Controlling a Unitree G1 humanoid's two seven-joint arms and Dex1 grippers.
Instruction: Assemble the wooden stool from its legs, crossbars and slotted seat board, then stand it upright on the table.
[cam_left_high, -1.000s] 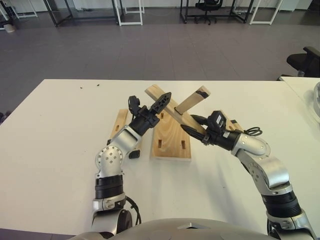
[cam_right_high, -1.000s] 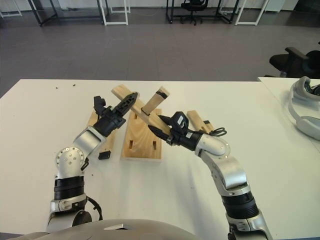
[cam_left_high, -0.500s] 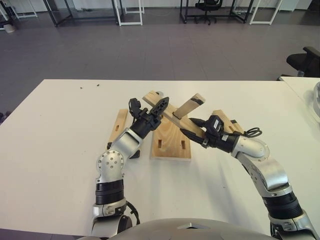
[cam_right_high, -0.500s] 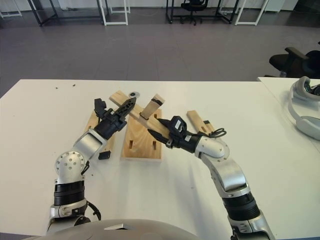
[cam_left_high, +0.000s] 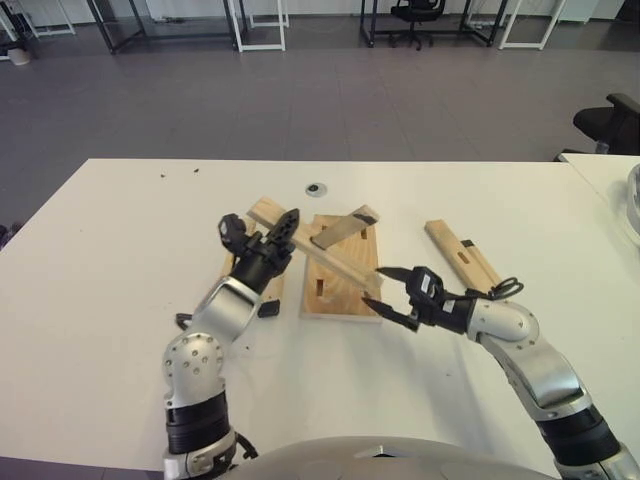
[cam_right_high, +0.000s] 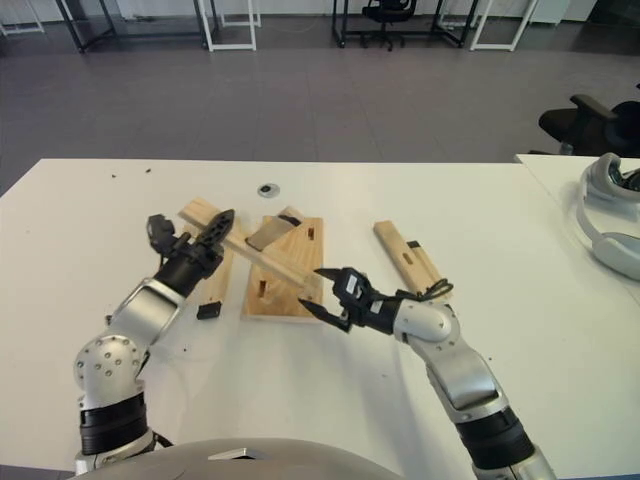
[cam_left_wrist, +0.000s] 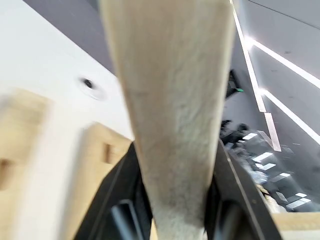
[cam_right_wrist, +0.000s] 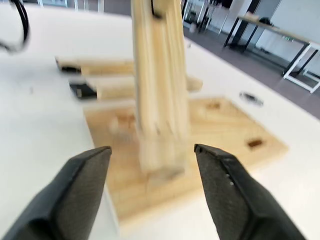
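Note:
My left gripper (cam_left_high: 281, 228) is shut on a long wooden leg (cam_left_high: 335, 258) near its far end. The leg slants across the slotted seat board (cam_left_high: 349, 299), which lies flat on the table. A short crossbar (cam_left_high: 340, 229) with a black tip sticks out from the leg. In the left wrist view the leg (cam_left_wrist: 172, 110) runs straight out between the dark jaws. My right gripper (cam_left_high: 387, 296) is open at the leg's near end. Its fingers (cam_right_wrist: 82, 195) stand on either side of the leg's end (cam_right_wrist: 159, 100) without touching it. Another leg (cam_left_high: 461, 254) lies to the right.
A further wooden piece (cam_left_high: 245, 252) lies left of the board under my left arm, with a black tip on its near end. A metal disc (cam_left_high: 317, 189) sits behind the board. A white headset (cam_right_high: 612, 222) rests on the neighbouring table at the right.
The leg with its crossbar has come down from a raised tilt to lie low across the seat board. My left gripper moved left and down with it. My right gripper drew back toward me.

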